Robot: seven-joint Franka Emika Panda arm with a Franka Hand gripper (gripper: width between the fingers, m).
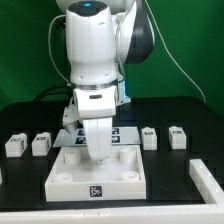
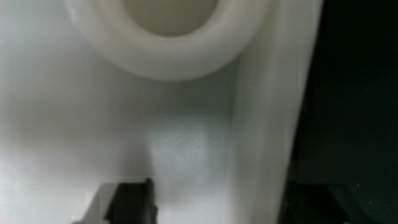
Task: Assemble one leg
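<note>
No leg in tool (image 1: 97,138) grasp

I'm working what is plainly a robotics lab bench, not a home or a shop: a white arm (image 1: 95,60) stands over a matte black counter (image 1: 25,112). A plain green backdrop (image 1: 190,40) rises behind the counter's far edge, and a thin pale cable (image 1: 185,75) trails down across it. Black-and-white fiducial tags mark nearly everything I can see: the marker board (image 1: 127,131) lying flat behind the arm, the white panel (image 1: 100,178) near the counter's front edge, and the small legs (image 1: 41,144) set out toward both side edges.
</note>
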